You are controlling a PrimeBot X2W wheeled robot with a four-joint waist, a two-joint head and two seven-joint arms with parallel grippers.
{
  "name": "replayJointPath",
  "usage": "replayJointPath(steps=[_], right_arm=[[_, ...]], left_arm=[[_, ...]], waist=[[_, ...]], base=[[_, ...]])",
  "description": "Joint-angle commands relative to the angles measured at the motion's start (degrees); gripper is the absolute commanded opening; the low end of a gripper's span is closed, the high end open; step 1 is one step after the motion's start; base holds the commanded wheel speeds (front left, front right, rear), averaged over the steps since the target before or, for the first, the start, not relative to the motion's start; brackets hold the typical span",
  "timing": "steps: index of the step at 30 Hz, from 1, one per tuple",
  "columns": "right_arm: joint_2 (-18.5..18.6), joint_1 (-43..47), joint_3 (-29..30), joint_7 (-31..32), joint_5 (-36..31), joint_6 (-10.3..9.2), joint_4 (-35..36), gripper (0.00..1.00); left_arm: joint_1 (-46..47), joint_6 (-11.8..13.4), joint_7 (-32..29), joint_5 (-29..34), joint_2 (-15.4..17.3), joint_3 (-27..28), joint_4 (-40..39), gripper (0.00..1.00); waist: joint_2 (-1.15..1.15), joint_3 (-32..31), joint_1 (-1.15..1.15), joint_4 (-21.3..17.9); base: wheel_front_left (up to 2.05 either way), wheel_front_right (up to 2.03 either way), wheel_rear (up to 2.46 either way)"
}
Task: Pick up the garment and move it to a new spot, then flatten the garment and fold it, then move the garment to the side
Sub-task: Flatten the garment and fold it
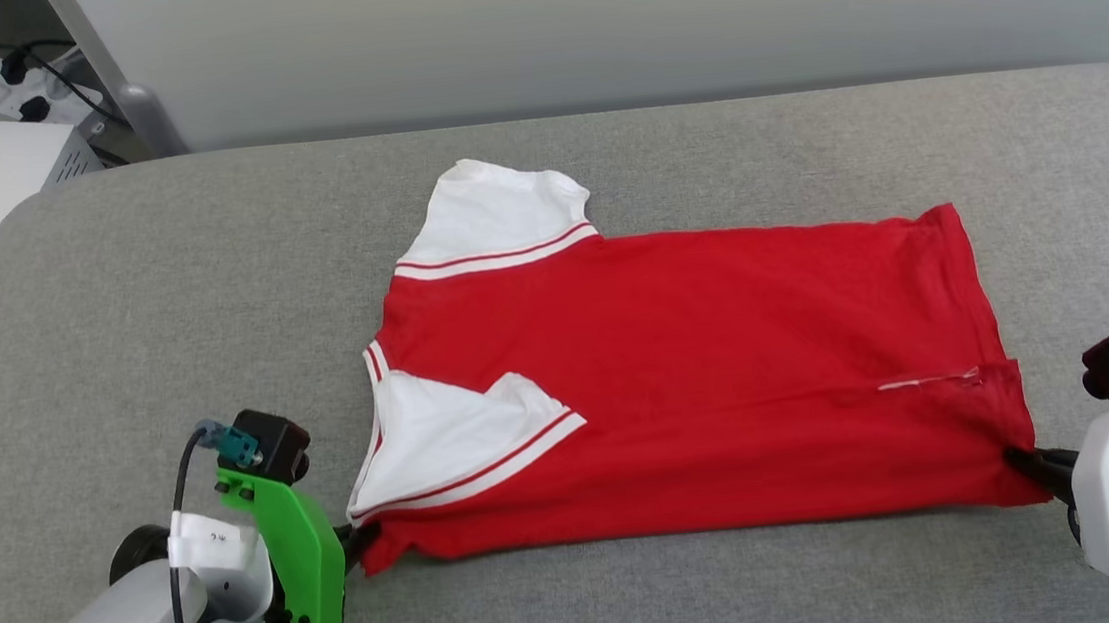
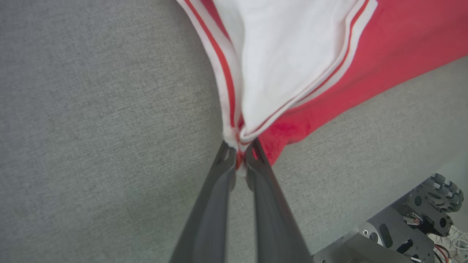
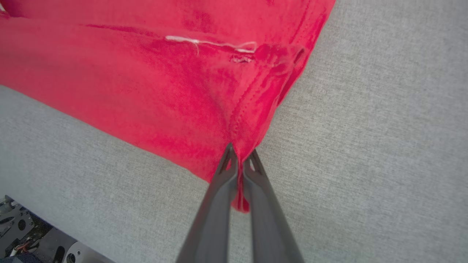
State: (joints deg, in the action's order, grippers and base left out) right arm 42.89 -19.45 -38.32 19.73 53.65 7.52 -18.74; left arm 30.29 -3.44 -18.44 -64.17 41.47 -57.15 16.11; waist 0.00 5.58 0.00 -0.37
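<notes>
Garment (image 1: 702, 389) position: you will find it lying flat at the middle of the grey padded surface (image 1: 163, 316). It is doubled over lengthwise, with the neck end toward the robot's left and the hem (image 1: 981, 314) toward its right. One white sleeve (image 1: 496, 211) projects from the far edge. The second white sleeve (image 1: 445, 436) lies folded onto the red body near the left end.

Check the left gripper (image 1: 359, 547): its fingers are clenched on the garment's near left corner, where the red-and-white striped trim (image 2: 228, 84) gathers between the tips.

Check the right gripper (image 3: 239, 155): its fingers are clenched on the near right corner at the hem seam, with a tuck of red cloth pinched between them.

The near edge runs straight between the two grippers. A short white thread (image 3: 208, 42) lies on the cloth just beyond the right corner.
</notes>
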Motion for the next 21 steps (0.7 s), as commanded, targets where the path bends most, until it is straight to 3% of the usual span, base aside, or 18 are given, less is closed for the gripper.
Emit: replayJointPath(steps=[1,12,17,21], right_arm=[[0.86,1.76,0.46,-0.39,0.77,-0.03,0.81,0.0],[4.59,11.54,5.97,1.02,1.93,-0.03,7.84,0.0],[2.94,12.73,7.92,2.57,0.18,-0.03,8.04,0.0],[0.57,12.12,8.54,3.47,-1.14,-0.03,5.93,0.0]], left_arm=[[-1.43,0.58,0.24,-1.01,1.03,0.12,-0.87,0.0],[-9.19,4.06,1.28,-3.06,5.47,-0.57,-9.22,0.0],[-9.81,5.69,1.74,-2.09,5.17,-1.05,-9.56,0.0],[-9.65,5.48,1.62,-2.56,3.46,-1.29,-7.21,0.0]], waist=[[0.0,-1.46,0.0,0.05],[0.0,-2.15,0.0,-0.29],[0.0,-0.42,0.0,-0.49],[0.0,0.78,0.0,-0.54]], base=[[0.0,0.0,0.0],[0.0,0.0,0.0],[0.0,0.0,0.0],[0.0,0.0,0.0]])
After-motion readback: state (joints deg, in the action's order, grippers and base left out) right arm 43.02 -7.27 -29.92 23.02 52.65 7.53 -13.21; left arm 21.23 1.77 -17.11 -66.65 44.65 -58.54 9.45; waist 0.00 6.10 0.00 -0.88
